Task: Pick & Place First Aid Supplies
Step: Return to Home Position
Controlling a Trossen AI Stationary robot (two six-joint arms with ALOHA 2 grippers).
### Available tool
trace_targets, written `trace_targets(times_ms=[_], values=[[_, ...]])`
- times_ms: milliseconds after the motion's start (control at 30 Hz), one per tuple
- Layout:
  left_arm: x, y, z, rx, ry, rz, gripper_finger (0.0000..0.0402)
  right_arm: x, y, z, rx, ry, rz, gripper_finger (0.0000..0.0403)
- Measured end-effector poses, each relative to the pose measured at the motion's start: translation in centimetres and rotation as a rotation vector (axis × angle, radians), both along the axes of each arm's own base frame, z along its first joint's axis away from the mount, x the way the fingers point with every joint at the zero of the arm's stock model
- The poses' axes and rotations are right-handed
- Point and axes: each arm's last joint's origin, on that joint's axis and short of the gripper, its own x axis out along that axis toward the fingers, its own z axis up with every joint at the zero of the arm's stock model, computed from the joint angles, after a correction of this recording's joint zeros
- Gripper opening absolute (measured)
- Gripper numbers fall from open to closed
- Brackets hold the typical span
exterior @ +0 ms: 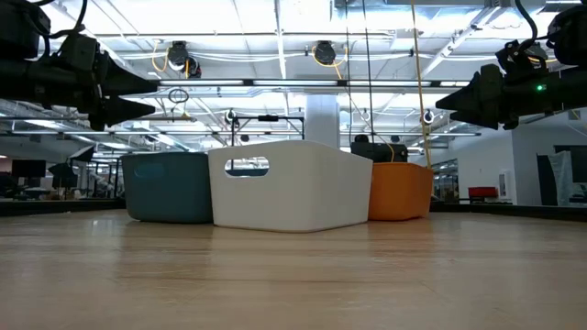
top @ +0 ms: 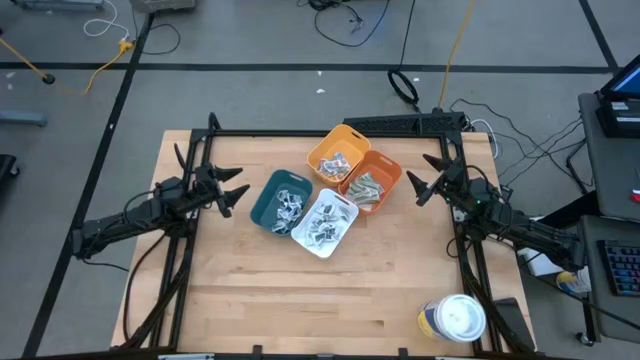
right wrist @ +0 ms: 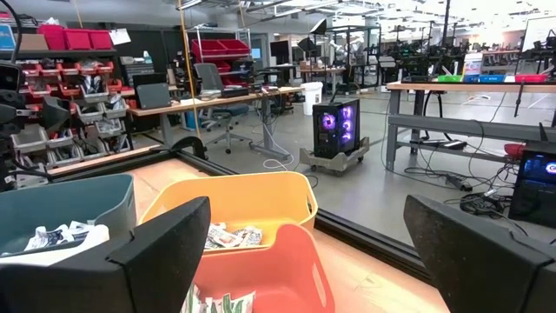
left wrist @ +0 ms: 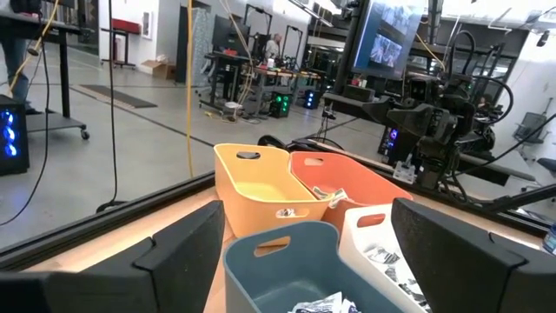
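Risk slight: flat first aid packets (top: 320, 225) lie inside white plastic bin (top: 352, 212) and adjoining bins (top: 258, 208). Left gripper (top: 238, 186), right gripper (top: 416, 190) flank it, both spread, empty; low retreat could clip rims.

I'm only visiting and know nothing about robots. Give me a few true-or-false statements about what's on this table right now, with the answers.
1. The left hand and the right hand are both open and hold nothing. True.
2. The four bins stand far apart, one at each corner. False: the teal bin, white bin, yellow bin and orange bin sit clustered at the middle of the table, between the two hands.
3. The white bin is empty. False: packets lie in it.
4. A white-lidded tub stands near the table's edge on the right arm's side. True.
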Motion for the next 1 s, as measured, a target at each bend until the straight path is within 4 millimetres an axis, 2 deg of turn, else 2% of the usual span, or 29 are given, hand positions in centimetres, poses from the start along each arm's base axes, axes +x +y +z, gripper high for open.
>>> trace_targets(times_ms=[367, 700, 1000], values=[[0.0, 0.0, 0.0, 0.002, 0.001, 0.0, 0.032, 0.0, 0.0, 0.01, 0.0, 0.0, 0.0, 0.0377], [0.0, 0.0, 0.0, 0.002, 0.001, 0.0, 0.0332, 0.0, 0.0, 0.01, 0.0, 0.0, 0.0, 0.0377], [0.0, 0.0, 0.0, 0.002, 0.0, 0.0, 0.0316, 0.0, 0.0, 0.01, 0.0, 0.0, 0.0, 0.0377]])
